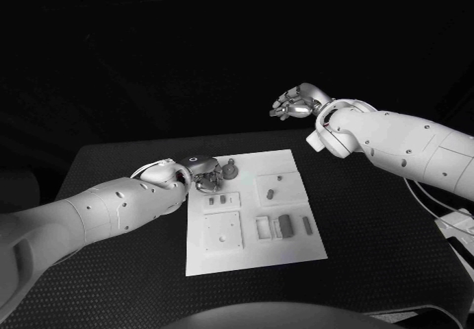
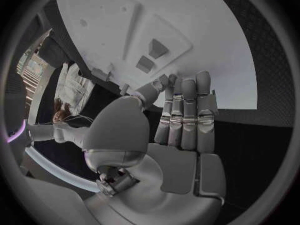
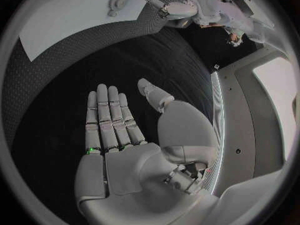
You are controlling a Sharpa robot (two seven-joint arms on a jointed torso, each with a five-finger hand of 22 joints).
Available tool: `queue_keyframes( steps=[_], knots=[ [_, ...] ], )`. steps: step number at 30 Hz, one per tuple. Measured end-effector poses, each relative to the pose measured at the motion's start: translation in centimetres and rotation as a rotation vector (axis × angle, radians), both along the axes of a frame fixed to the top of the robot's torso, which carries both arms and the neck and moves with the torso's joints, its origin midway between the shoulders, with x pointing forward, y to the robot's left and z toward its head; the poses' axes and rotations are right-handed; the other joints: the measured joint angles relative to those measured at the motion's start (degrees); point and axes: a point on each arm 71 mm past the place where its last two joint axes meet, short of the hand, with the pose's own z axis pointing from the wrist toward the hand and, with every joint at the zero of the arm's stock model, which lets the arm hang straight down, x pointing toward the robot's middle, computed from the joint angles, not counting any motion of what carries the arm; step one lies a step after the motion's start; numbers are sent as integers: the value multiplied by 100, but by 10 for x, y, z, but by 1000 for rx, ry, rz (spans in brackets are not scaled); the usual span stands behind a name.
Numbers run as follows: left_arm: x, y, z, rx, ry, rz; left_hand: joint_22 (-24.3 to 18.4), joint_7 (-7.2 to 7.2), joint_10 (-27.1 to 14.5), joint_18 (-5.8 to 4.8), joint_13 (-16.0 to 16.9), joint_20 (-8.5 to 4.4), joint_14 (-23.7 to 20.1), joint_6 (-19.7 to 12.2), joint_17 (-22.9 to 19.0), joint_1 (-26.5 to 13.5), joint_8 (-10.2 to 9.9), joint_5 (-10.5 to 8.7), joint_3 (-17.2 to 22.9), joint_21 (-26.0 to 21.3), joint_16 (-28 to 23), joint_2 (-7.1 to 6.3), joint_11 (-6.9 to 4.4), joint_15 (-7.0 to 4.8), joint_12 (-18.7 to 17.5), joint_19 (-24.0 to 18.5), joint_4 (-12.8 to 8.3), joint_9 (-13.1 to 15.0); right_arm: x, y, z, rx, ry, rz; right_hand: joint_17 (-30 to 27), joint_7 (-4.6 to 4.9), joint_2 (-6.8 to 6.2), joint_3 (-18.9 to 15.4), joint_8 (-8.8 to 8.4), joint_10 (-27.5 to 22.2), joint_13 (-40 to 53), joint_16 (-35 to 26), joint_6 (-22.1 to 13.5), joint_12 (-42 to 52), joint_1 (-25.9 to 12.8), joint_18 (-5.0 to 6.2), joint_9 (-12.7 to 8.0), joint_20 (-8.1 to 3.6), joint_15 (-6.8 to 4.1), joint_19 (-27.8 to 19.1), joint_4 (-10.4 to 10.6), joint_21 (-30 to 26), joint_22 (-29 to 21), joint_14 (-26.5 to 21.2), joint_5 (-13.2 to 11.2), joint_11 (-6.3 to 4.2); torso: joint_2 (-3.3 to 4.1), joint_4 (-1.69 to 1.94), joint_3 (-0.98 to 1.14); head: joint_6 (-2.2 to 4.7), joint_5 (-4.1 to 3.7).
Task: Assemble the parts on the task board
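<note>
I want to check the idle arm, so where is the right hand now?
In the head view, the right hand hangs open in the air beyond the far right corner of the white board, holding nothing.

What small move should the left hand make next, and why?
Probably open the left hand a little to let go, next to the round grey part, at the far left corner of the task board. The left wrist view shows its fingers bent and closed in a pinch with the thumb, while the right hand is raised beyond the table, open and empty.
</note>
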Motion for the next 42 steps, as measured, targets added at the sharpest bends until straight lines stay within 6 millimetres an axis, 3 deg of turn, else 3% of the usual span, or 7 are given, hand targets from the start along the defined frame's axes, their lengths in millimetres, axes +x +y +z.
queue_keyframes(
  steps=[8, 33, 39, 42],
  knots=[
    [0, -2, -2, -3, -2, 5, 0, -6, -8, 0, 163, -11, 0, -6, 5, 0, -17, 0, 12, 0, 0, 0, 7, 0, 0, 13, -13, -2, 0, 0, 0, 0, 0, 1, 0, 0, 0, 0, 0, 0, -6, -21, 0, 0, 0, 1, 0, 0, 0, 0, 0, 0, 2, 0, 0, 0, 1, -2, -1, 4, -7],
    [3, -1, -2, 25, 32, -6, 20, -14, -10, 0, 164, -2, 11, -34, 24, 0, -10, -6, 21, 0, 0, 0, 8, 8, -45, 20, -2, 1, 0, 0, 0, 0, 0, 0, 16, 0, 0, 0, 0, 0, -16, -21, 0, 0, 0, 1, -4, 0, 0, 0, 0, 0, 6, 0, 0, 0, -1, 1, 2, -19, -26],
    [3, -1, -3, 20, 31, -4, 44, 8, -10, 0, 160, -18, 17, -34, 45, -11, -11, -22, 14, -10, -53, 11, 8, 2, -45, -8, 5, -7, 0, 0, 0, 0, 0, 0, 19, 0, 0, -1, 0, 0, -21, -43, 0, 0, 0, 0, -4, 0, 0, -1, 1, 0, 11, 0, 0, 0, -1, 1, 2, -12, -21],
    [3, 0, -3, 14, 31, -1, 47, 83, -82, -5, 153, 7, -19, -109, 47, -49, -44, -19, -9, -88, -135, 49, 71, 38, -84, -95, 28, -7, 0, 0, 0, 0, 0, 0, 21, 0, 0, -16, 0, 0, -22, -43, 0, 0, 0, 0, -9, 0, 0, -1, 16, 0, 11, 0, 0, 0, -1, 1, 1, -12, -21]
  ],
)
